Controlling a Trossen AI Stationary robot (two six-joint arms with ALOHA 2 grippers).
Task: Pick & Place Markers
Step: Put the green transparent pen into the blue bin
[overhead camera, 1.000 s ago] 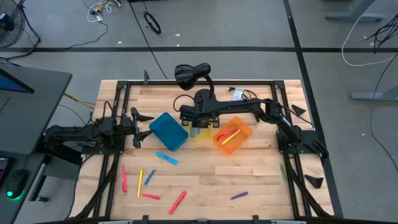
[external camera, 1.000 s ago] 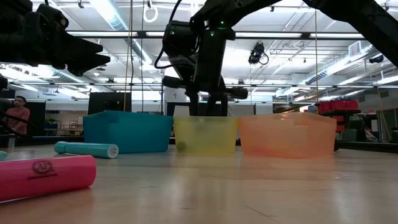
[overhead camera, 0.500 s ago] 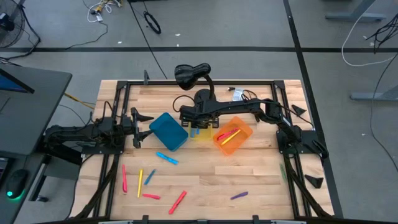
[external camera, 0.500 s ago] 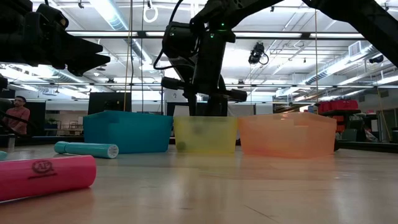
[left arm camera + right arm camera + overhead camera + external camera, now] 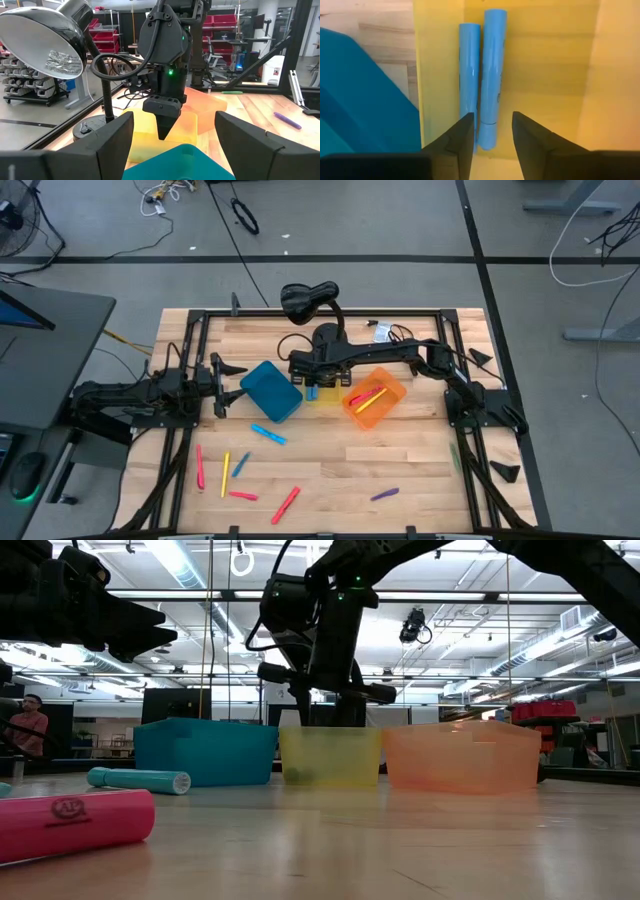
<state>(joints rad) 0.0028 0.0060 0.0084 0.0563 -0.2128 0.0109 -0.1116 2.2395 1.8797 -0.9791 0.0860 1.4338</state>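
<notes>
You are hovering the right gripper [image 5: 490,131] directly over the yellow bin [image 5: 322,393], its fingers standing apart with nothing between them. Two blue markers [image 5: 482,75] are lying side by side, touching, on that bin's floor against the wall nearest the blue bin [image 5: 271,390]. This reads as the release step: one marker is just being delivered, and the jaws are empty above it.

The orange bin [image 5: 374,398], just beside the yellow bin on its other side, is holding a few markers, pink and yellow among them. Well in front of the yellow bin, loose markers are waiting on the table [image 5: 420,460]: a blue marker [image 5: 268,434] nearest, then a pink marker [image 5: 285,504], a purple marker [image 5: 384,494] and several others farther off.

Your left gripper [image 5: 175,145] is waiting beyond the blue bin, wide open and holding nothing.

Next you are probably looking at lifting the right gripper straight up clear of the yellow bin's rim, then travelling to a loose marker. Turn the fingers across its length before closing.
</notes>
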